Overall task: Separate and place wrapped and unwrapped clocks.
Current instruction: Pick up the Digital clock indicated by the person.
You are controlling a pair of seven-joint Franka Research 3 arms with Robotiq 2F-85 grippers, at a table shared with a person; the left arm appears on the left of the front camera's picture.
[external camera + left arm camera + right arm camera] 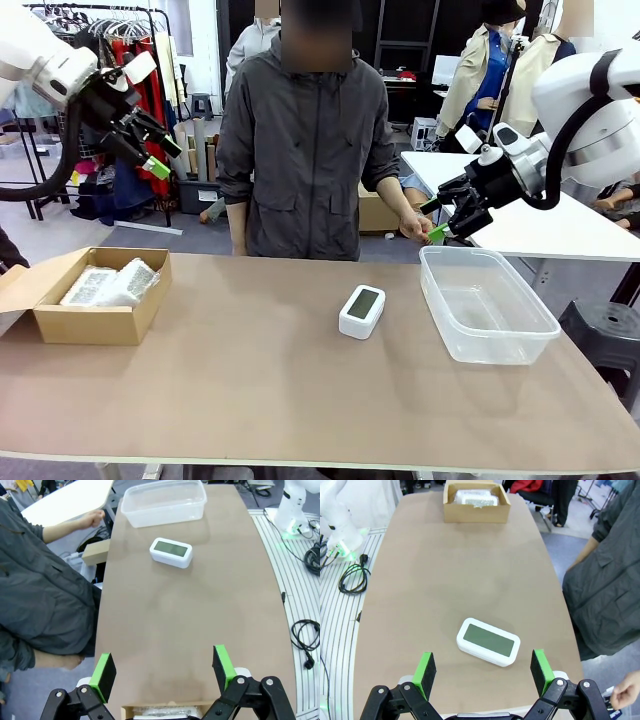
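In the front view's cardboard box point(95, 325), two wrapped clocks point(112, 284)

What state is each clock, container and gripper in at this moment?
cardboard box: open, flap folded out.
wrapped clocks: two bundles, bubble wrap on, lying in the cardboard box.
bare clock: unwrapped, lying screen-up on the table, apart from both grippers.
clear tub: lidless, nothing inside.
left gripper: open, holding nothing, raised.
right gripper: open, holding nothing, raised.

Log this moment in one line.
left gripper open | right gripper open | bare clock on table | wrapped clocks in cardboard box
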